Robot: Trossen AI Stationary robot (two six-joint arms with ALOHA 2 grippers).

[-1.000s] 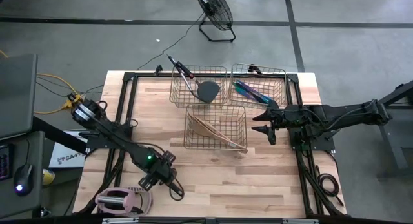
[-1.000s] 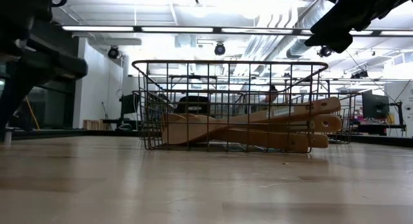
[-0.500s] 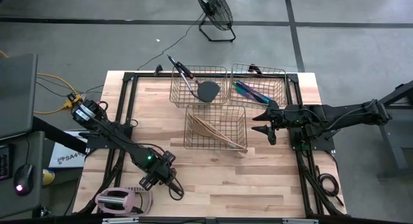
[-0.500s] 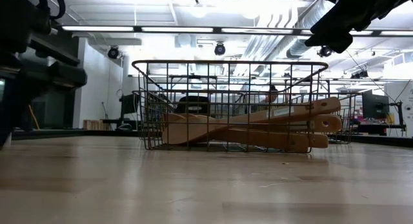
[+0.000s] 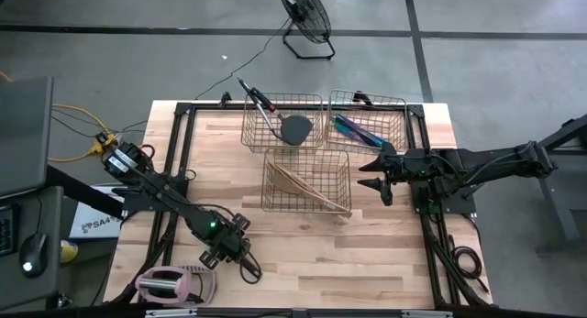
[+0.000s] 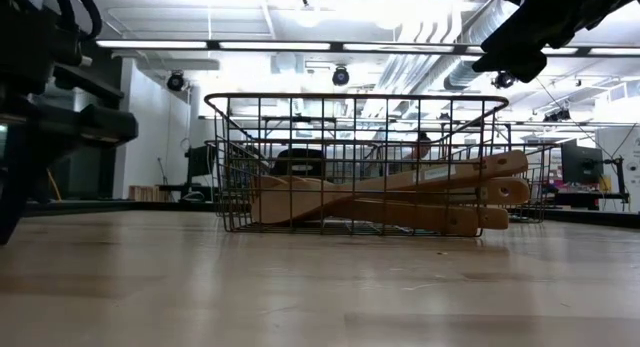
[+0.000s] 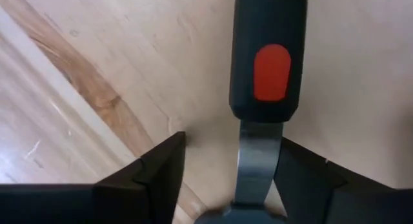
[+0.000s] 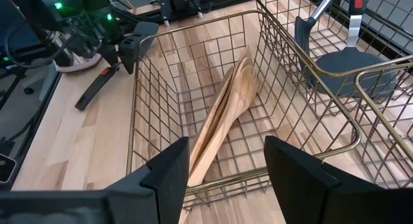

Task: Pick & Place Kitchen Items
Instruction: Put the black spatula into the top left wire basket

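Left gripper (image 5: 229, 255) low over desk (image 5: 303, 254), lower left of high view, fingers (image 7: 158, 169) spread astride black utensil (image 7: 268, 69) with red spot lying on desk, not clamped. Right gripper (image 5: 376, 176) hovers right of centre, fingers (image 8: 169, 169) released, empty. Wooden spoons (image 5: 307, 190) in front copper basket (image 5: 341, 162); black spatula (image 5: 295, 128) in rear basket (image 5: 246, 126).

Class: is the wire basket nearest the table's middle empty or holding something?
Holding something. The middle wire basket contains pale wooden utensils lying flat on its floor, their handles crossing the basket corner to corner.
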